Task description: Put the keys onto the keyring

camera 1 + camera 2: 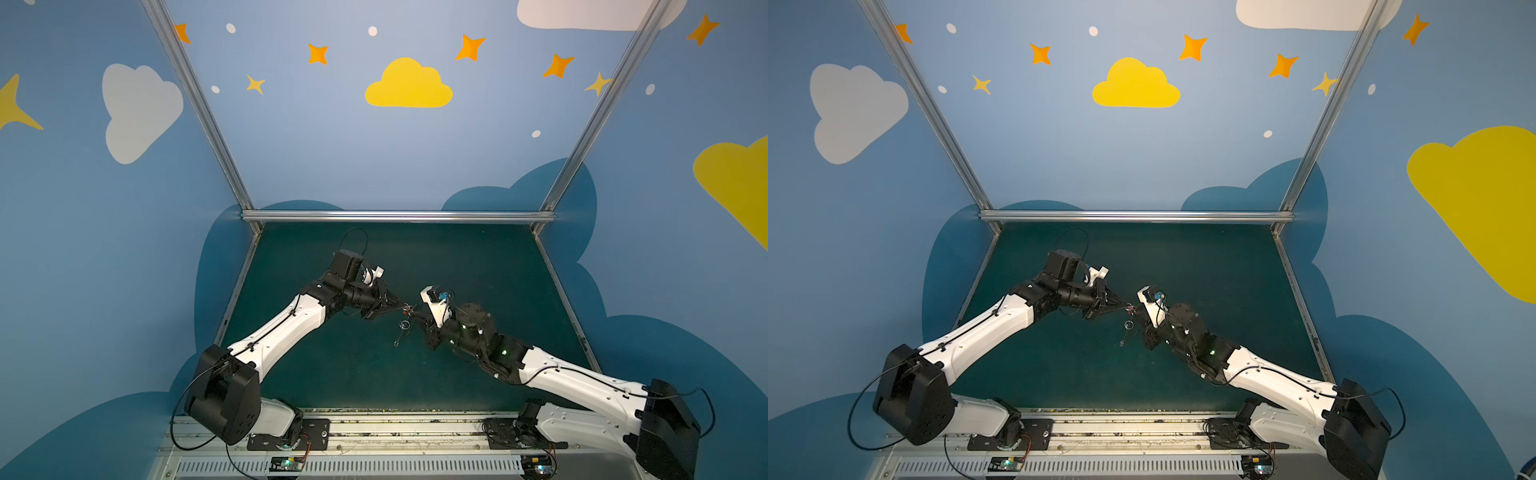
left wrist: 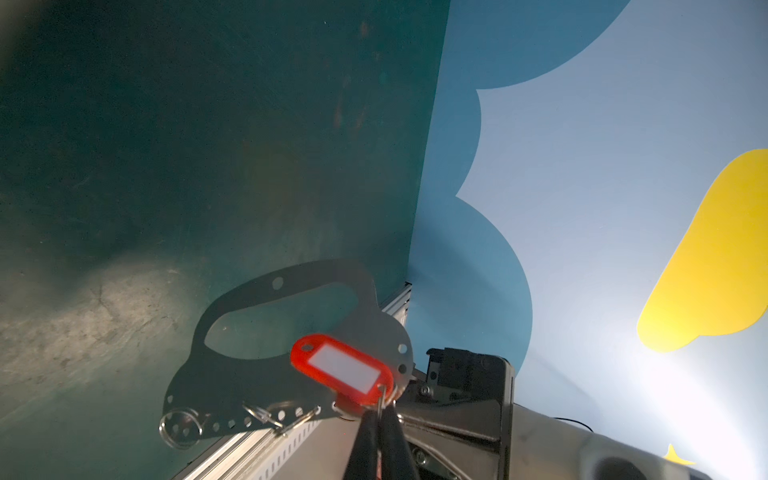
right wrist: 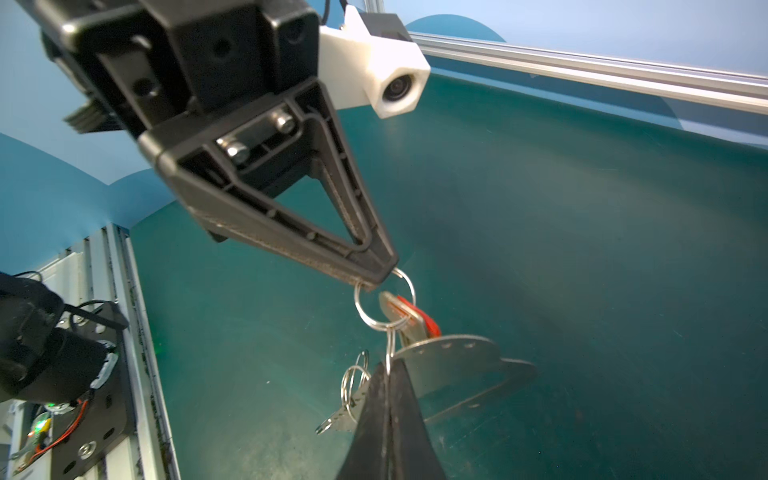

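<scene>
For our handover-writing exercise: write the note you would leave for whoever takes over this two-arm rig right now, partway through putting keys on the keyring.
Left gripper: shut on the thin silver wire keyring, lifted off the dark green table.
Right gripper: shut on the flat grey holed metal plate, close beside.
The small silver metal key with red-orange rectangular plastic tag hangs from that keyring.
Done: key appears threaded. Left: check it sits fully on the loop, then let go.

red tag (image 3: 431,325) mostly behind key (image 3: 399,312), keyring (image 3: 376,325) part-hidden
</scene>
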Motion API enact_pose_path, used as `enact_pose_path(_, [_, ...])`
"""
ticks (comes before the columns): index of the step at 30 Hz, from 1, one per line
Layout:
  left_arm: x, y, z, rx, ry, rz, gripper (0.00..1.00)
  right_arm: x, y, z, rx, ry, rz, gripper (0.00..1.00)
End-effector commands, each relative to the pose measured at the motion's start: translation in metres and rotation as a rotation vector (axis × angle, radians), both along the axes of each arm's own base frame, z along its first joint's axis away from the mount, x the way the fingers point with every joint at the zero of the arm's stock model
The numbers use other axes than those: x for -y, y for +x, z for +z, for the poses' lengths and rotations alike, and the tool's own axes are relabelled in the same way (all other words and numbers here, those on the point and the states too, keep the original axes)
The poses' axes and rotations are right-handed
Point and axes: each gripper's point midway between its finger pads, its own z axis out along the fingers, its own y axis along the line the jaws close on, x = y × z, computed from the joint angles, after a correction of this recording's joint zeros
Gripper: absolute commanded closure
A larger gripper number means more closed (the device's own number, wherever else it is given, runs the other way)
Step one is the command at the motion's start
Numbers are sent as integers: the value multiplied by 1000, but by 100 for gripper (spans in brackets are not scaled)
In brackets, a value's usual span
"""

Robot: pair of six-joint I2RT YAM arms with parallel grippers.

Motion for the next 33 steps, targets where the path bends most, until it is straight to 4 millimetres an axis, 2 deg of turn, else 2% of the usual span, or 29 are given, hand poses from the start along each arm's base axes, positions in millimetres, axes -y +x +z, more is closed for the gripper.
enact_pose_path(1, [-8, 17, 5, 39, 13, 40, 78, 0, -5, 8, 7, 13, 28, 100])
enact_pose_path(3, [-10, 20, 3, 40, 22, 50, 66, 0, -5, 7, -1, 12, 21, 100])
enact_pose_path(4, [-10, 20, 3, 40, 25, 53, 63, 0, -3, 6, -6, 11, 13, 100])
enact_pose_path(9, [-13, 20, 5, 44, 27, 66, 61, 1, 3, 2, -19, 4, -23, 100])
enact_pose_path(17, [-17, 3, 7, -11, 14, 93, 56, 1, 11, 2, -11, -6, -61, 100])
enact_pose_path(21, [-9, -9, 5, -3, 18, 30, 59, -3, 11, 4, -6, 3, -46, 100])
enact_pose_path(25, [-10, -29, -11, 86, 164, -109, 65, -7, 8, 8, -7, 22, -17, 100])
enact_pose_path(28, [-6, -35, -18, 136, 200, -173, 70, -7, 4, 14, -3, 50, -2, 100])
enact_pose_path(33, [8, -36, -8, 216, 150, -216, 66, -8, -1, 23, 1, 79, 27, 100])
